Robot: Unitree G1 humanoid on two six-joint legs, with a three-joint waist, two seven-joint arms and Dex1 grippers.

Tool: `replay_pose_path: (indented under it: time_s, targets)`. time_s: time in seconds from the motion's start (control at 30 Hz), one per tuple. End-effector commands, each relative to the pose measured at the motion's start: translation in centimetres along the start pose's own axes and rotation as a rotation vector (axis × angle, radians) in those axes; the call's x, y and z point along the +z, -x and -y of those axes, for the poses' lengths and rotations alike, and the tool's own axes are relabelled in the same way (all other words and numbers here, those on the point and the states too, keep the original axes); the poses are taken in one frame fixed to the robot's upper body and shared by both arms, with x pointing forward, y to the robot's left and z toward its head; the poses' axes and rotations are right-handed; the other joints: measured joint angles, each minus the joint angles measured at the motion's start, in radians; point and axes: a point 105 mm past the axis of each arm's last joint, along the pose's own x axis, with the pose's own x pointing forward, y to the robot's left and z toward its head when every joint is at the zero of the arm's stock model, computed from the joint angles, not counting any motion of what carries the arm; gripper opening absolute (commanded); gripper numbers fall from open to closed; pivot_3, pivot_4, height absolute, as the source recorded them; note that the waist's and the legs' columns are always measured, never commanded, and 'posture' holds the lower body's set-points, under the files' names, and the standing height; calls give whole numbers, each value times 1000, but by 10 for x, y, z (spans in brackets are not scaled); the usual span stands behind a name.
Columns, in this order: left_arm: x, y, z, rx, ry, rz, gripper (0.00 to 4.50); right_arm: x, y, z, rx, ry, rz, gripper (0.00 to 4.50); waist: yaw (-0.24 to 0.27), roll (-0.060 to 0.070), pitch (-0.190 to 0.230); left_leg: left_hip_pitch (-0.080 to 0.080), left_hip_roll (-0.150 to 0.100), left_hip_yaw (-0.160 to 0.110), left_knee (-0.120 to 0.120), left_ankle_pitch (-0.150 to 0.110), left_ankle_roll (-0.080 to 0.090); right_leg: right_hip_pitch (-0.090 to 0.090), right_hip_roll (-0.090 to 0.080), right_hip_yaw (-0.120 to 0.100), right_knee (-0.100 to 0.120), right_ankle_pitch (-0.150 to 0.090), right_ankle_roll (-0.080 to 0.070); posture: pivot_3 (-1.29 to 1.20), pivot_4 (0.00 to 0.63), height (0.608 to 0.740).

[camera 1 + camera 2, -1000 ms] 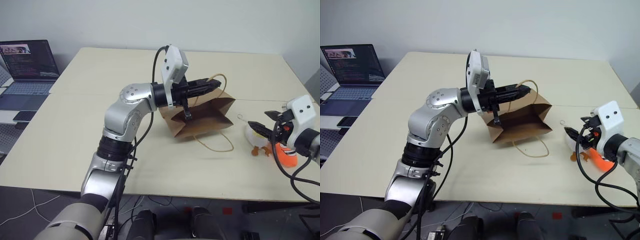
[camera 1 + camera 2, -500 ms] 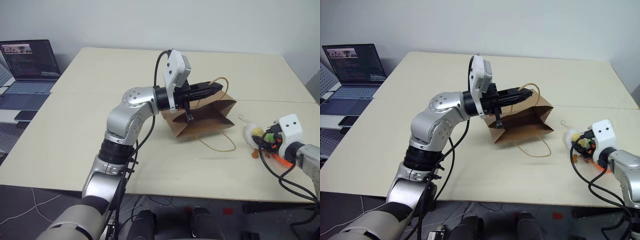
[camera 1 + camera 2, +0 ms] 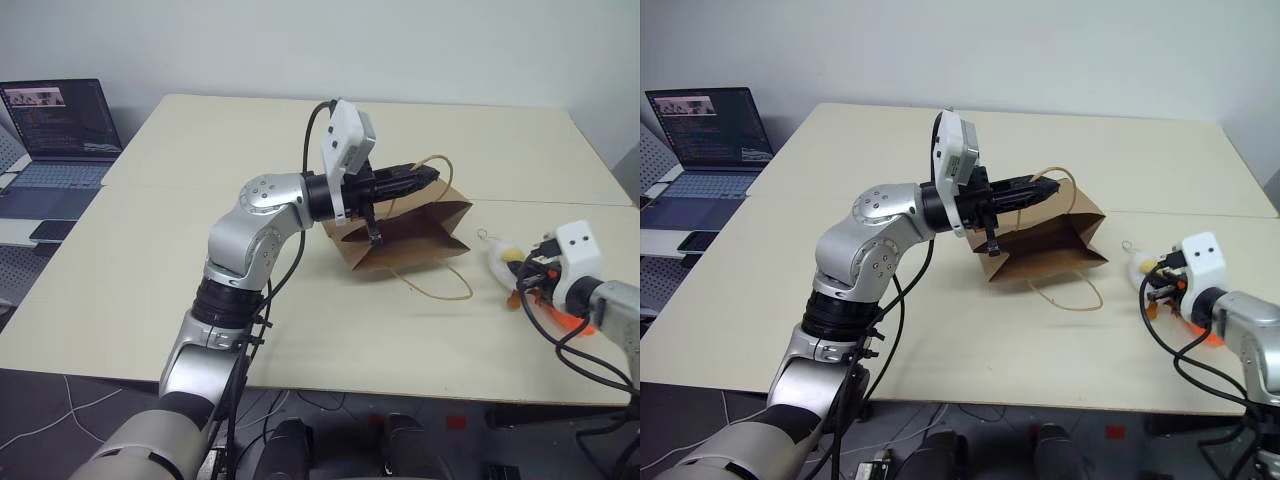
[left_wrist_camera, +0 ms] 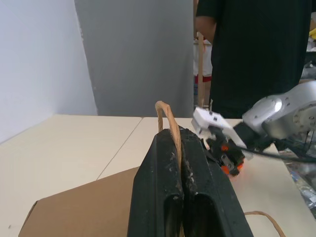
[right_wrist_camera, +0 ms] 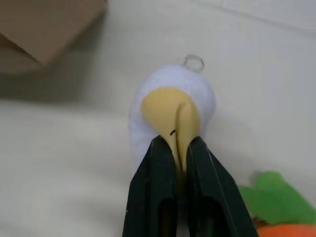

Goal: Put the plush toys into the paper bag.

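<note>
Egg toy (image 5: 170, 116) sits directly at the tip of the right tool (image 5: 178, 148), whose two black fingers are pressed together on a fold of the toy's yellow centre, pinching it up into a ridge. The toy lies on the bench (image 3: 150, 250) near the robot's right edge, well apart from the paper bag (image 3: 405, 235). It is a small white plush, rounded, with a yellow patch in the middle and a thin metal ring at the end away from the fingers. Just beside it, on the near side of the right tool, lies the carrot toy (image 5: 279, 222), orange with a green leafy top; in the head views only a strip of its orange shows below the wrist.

The left tool (image 4: 180, 163) is closed tight on one twisted-cord handle (image 4: 167, 116) of the paper bag, the cord running up between its fingers. The bag is brown kraft paper, tilted up at the held side, its other handle (image 3: 440, 290) looping loose on the bench in front of it. A laptop (image 3: 55, 125) stands open on a separate surface at the far left. In the left wrist view a person in a dark top (image 4: 252, 49) stands beyond the bench.
</note>
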Motion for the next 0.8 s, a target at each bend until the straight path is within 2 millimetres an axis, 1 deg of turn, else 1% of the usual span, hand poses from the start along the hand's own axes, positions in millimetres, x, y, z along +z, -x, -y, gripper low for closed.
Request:
replay_pose_path:
  time_s: [0.03, 0.1, 0.13, 0.23, 0.33, 0.43, 0.5, 0.57, 0.73, 0.8]
  targets:
    - [9, 1, 9, -43, -33, 26, 0, 50, 27, -20, 120, 19, 131, 21, 0, 0, 0, 0, 0, 0, 0, 0, 0, 0, 0, 0, 0, 0, 0, 0, 150, 740]
    - [8, 1, 7, -37, -23, 28, 0, 61, 38, -33, 199, 14, 140, 21, 3, 0, 0, 0, 0, -1, 0, 0, 0, 0, 0, -1, 0, 0, 0, 0, 150, 740]
    - [9, 0, 5, -25, -19, 36, 0, 65, 46, -42, 260, 13, 131, 21, 4, 0, 0, 0, 0, -1, 0, 0, 0, 1, 0, -2, 0, 0, 0, 0, 150, 740]
    - [11, -1, 1, -6, -17, 48, 0, 69, 60, -61, 374, 6, 108, 21, 8, 0, 0, -1, 0, -2, 0, 0, 0, 1, 0, -2, 0, 0, 0, 0, 150, 740]
    - [11, -1, -1, 0, -19, 51, 0, 68, 67, -78, 458, 32, 76, 21, 9, 0, 0, -2, 0, -1, 1, 0, 0, 1, 0, -1, -1, 0, 0, 0, 150, 740]
    - [11, -2, -2, 2, -20, 51, 0, 69, 68, -86, 495, 38, 76, 21, 8, 0, 0, -2, 0, -1, 1, 0, 0, 1, -1, -1, -1, 0, 0, 0, 150, 740]
    - [12, -3, -1, -3, -18, 55, 0, 68, 59, -93, 504, 8, 92, 21, 7, -1, 0, -2, 0, -1, 1, 0, 0, 1, 0, -1, -1, 0, 0, 0, 150, 740]
    - [12, -4, 0, -8, -18, 59, 0, 62, 48, -102, 504, 0, 83, 21, 4, -1, 0, -1, 0, 0, 1, 0, 0, 1, 0, -1, -1, 0, 0, 0, 150, 740]
    - [17, -6, 4, -24, -13, 71, 0, 52, 13, -108, 415, -76, 77, 21, 3, -1, 0, -1, 0, -1, 0, 0, 0, 0, 1, -1, 0, 0, 0, 0, 150, 740]
    - [18, -6, 5, -34, -7, 76, 0, 52, 5, -110, 395, -97, 86, 21, 3, -1, 0, -2, 0, -1, 0, 0, 0, 0, 1, -1, 0, 0, 0, 0, 150, 740]
